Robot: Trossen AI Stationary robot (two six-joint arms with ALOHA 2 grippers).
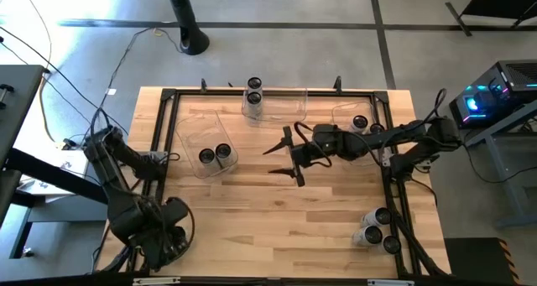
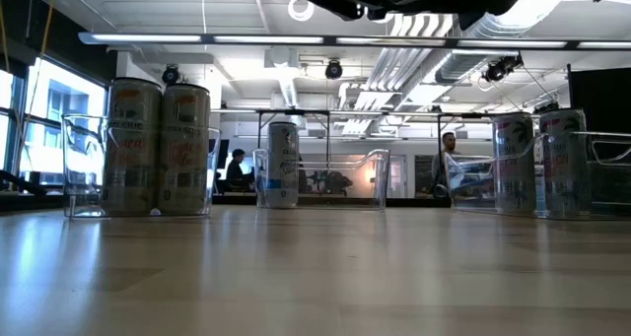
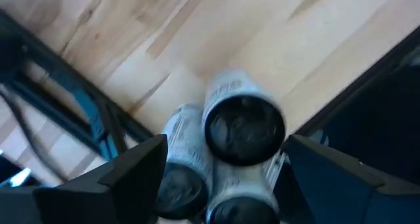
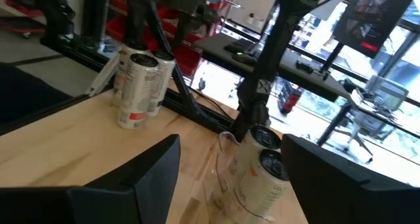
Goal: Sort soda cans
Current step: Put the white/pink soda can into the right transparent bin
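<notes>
My left gripper (image 3: 226, 152) points down, open, over a cluster of three soda cans (image 3: 244, 129) at the table's near left corner. Its fingers stand on either side of the cluster, above the dark tops. In the high view the left arm (image 1: 151, 223) hides these cans. My right gripper (image 1: 281, 158) is open and level over the table's middle, pointing toward the left edge, with nothing between its fingers. Two cans (image 1: 214, 154) stand upright in a clear bin (image 1: 195, 128) ahead of it. The right wrist view shows those two cans (image 4: 262, 168) and the corner cluster (image 4: 139, 86).
A clear bin (image 1: 289, 97) at the far edge holds two cans (image 1: 254, 91). Another bin (image 1: 344, 114) at the far right holds cans (image 1: 361, 122). Three cans (image 1: 380, 230) stand loose at the near right corner. A black frame (image 1: 159, 143) borders the table.
</notes>
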